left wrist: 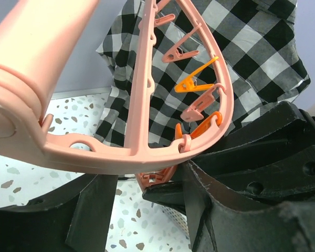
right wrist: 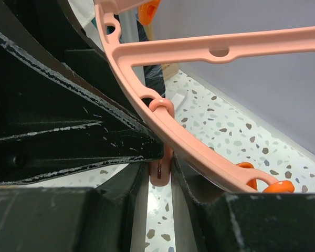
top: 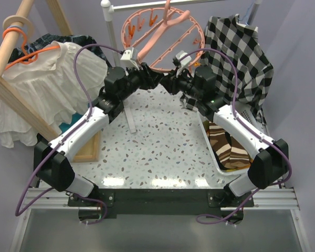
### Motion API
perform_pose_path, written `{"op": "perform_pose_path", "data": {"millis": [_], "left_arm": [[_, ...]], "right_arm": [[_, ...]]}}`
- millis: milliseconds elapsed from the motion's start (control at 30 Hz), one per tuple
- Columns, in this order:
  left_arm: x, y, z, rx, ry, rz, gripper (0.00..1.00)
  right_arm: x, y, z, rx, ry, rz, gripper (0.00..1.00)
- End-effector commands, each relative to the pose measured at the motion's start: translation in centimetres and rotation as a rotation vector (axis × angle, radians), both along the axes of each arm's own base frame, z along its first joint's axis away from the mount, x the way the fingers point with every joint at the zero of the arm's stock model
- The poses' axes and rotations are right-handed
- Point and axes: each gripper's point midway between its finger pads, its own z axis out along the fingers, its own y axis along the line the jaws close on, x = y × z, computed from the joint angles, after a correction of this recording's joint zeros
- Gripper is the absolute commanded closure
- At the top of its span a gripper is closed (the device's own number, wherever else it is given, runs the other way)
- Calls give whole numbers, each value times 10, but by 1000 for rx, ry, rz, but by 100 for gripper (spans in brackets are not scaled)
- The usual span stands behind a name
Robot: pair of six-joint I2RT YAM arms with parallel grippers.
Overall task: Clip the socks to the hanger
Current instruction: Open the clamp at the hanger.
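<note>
The salmon-pink ring hanger [top: 158, 38] hangs tilted at the back centre, with both grippers meeting under its lower rim. My right gripper [right wrist: 160, 173] [top: 169, 81] is shut on one small pink clip [right wrist: 160, 177] dangling from the hanger rim [right wrist: 199, 152]. My left gripper [left wrist: 147, 176] [top: 149, 79] is open; its fingers straddle the rim [left wrist: 136, 152] and that same clip [left wrist: 156, 177]. Neither gripper holds a sock. Brown striped socks [top: 224, 146] lie in the basket at the right.
A black-and-white checked shirt [top: 236, 52] drapes over the white basket [top: 206, 134] at the right. A white blouse [top: 47, 79] on an orange coat hanger hangs from a wooden rack [top: 18, 102] at the left. A white pole [top: 113, 37] stands behind the left gripper.
</note>
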Motion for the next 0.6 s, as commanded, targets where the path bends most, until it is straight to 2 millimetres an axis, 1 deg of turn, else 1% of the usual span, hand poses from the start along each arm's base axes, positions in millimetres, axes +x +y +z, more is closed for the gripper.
{"op": "perform_pose_path", "data": {"millis": [0, 67, 167, 267, 300, 333, 367, 433, 467, 500, 533, 567], "left_arm": [[4, -4, 30, -43, -69, -1, 47], [5, -6, 29, -46, -61, -2, 50], [7, -7, 29, -50, -58, -3, 52], [8, -8, 30, -42, -64, -1, 58], [9, -7, 30, -36, -69, 0, 63], [9, -8, 30, -35, -70, -3, 64], [10, -7, 30, -32, -68, 2, 66], [10, -7, 30, -27, -70, 2, 72], [11, -7, 30, -25, -70, 4, 74], [11, -6, 29, -20, -70, 7, 78], [11, -6, 28, -16, -69, 10, 79], [11, -5, 27, -10, -68, 12, 83]], "right_arm": [[-6, 6, 34, 32, -87, 32, 84], [-7, 6, 35, 9, -110, 35, 84], [-7, 7, 31, -13, -108, 34, 84], [-7, 6, 27, -35, -108, 25, 84], [-7, 7, 26, -39, -108, 25, 84], [-7, 6, 24, -45, -105, 21, 84], [-6, 5, 24, -49, -107, 12, 83], [-8, 2, 23, -57, -104, 2, 81], [-8, 1, 22, -65, -104, -2, 80], [-9, -2, 26, -65, -111, -18, 73], [-10, -5, 23, -72, -101, -26, 69], [-11, -8, 24, -73, -98, -37, 64]]}}
